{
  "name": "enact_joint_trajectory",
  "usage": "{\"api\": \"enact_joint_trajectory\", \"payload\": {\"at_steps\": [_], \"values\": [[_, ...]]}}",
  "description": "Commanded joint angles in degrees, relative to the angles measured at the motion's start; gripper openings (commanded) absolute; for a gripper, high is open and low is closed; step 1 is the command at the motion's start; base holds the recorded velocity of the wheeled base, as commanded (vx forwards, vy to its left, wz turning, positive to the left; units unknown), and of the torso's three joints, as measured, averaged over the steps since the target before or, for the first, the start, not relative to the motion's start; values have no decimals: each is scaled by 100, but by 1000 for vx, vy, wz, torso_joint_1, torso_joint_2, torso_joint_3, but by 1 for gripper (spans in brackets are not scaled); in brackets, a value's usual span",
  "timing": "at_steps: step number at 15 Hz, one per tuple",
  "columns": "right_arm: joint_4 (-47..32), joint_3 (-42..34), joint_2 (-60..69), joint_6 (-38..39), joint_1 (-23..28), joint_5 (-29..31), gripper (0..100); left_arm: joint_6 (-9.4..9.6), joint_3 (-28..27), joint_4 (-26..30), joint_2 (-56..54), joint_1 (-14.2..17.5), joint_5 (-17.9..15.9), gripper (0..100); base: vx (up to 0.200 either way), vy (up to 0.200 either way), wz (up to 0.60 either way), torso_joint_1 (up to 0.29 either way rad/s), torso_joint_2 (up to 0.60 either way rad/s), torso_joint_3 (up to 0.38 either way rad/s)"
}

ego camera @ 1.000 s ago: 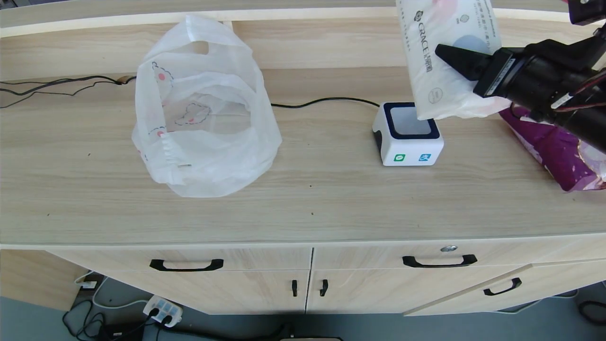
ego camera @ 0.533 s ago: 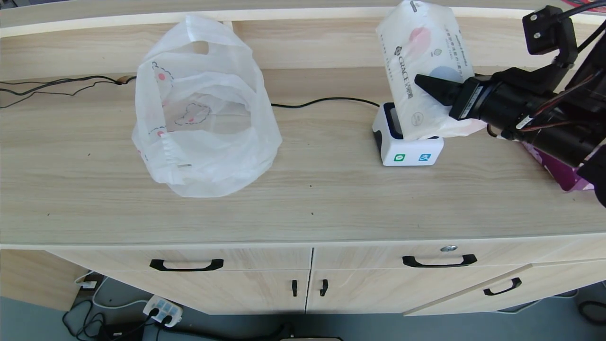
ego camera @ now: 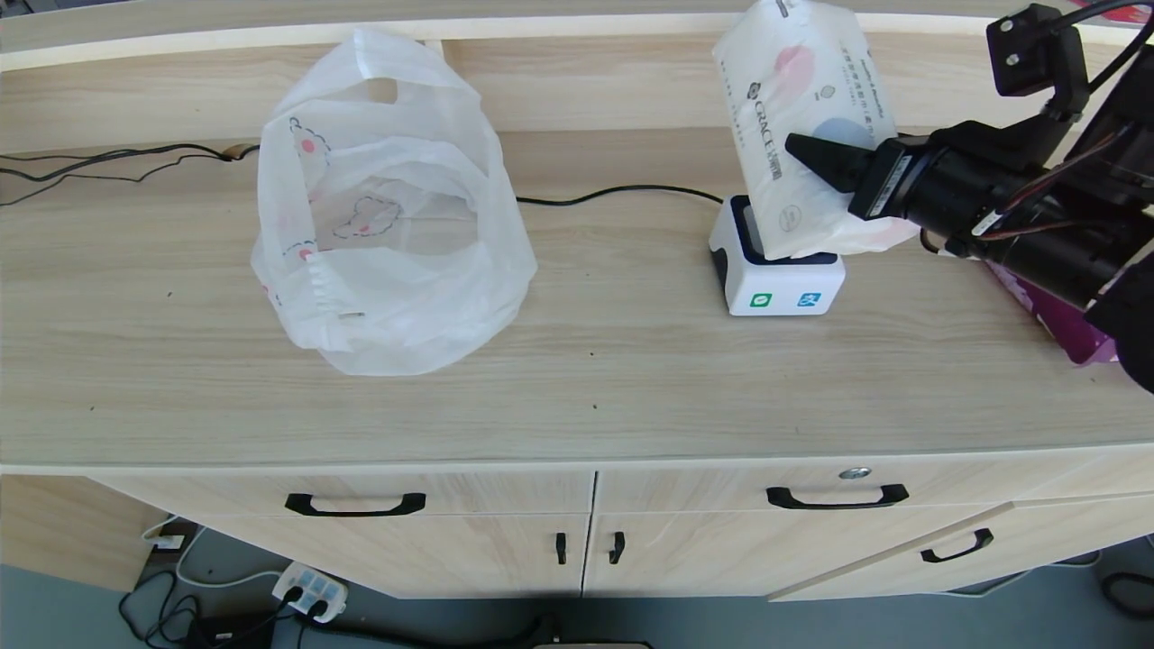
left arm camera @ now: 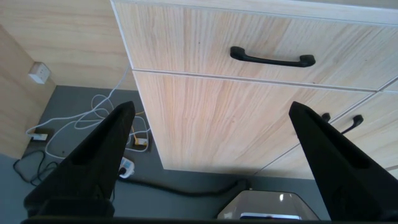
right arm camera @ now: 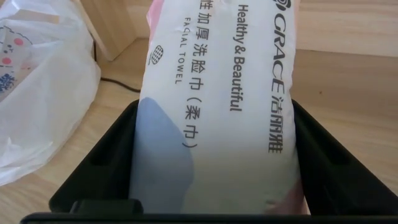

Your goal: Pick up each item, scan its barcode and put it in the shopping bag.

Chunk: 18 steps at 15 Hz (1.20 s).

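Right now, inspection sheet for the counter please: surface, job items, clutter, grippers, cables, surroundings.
Surface: wooden counter, few dark specks.
Job's things: tissue pack upright over scanner; shopping bag open, left of it; purple packet at right edge.
Clutter: nothing seen.
Grippers: right gripper shut on tissue pack; left gripper open, down before the drawers.
Cables: black cable from scanner toward bag; black wires far left.
Surroundings: cabinet doors below; power strip on floor.

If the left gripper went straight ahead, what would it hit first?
Likely the cabinet door under the drawer; nothing shows between it and the left gripper, though depth is unclear.
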<state>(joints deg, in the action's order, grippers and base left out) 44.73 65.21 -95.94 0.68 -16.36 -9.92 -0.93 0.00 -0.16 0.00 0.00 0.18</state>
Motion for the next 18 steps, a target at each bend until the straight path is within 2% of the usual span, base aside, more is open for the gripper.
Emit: {"api": "enact_joint_trajectory", "payload": {"at_steps": [1,6,8,10,11,12,18], "values": [[10,18,5,11,-8,-1,0,-4,0,-2,0,0,-1,100,0,0,0,0,0,0],[-25,-70,559,46,1,69,0,-4,0,-2,0,0,-1,100,0,0,0,0,0,0],[-113,-448,1174,37,-113,412,0,5,0,-2,0,0,-1,100,0,0,0,0,0,0],[-166,-905,1754,2,-465,465,0,-4,0,-2,0,0,-1,100,0,0,0,0,0,0],[-263,-1151,2053,-7,-482,553,0,40,-9,16,0,-18,-1,100,0,0,0,0,0,0],[-597,-1362,2413,-7,-482,658,0,93,-9,25,0,-18,-1,100,0,0,0,0,0,0],[-2785,-1959,4215,-587,-482,966,0,84,0,16,0,-18,-1,100,0,0,0,0,0,0]]}}
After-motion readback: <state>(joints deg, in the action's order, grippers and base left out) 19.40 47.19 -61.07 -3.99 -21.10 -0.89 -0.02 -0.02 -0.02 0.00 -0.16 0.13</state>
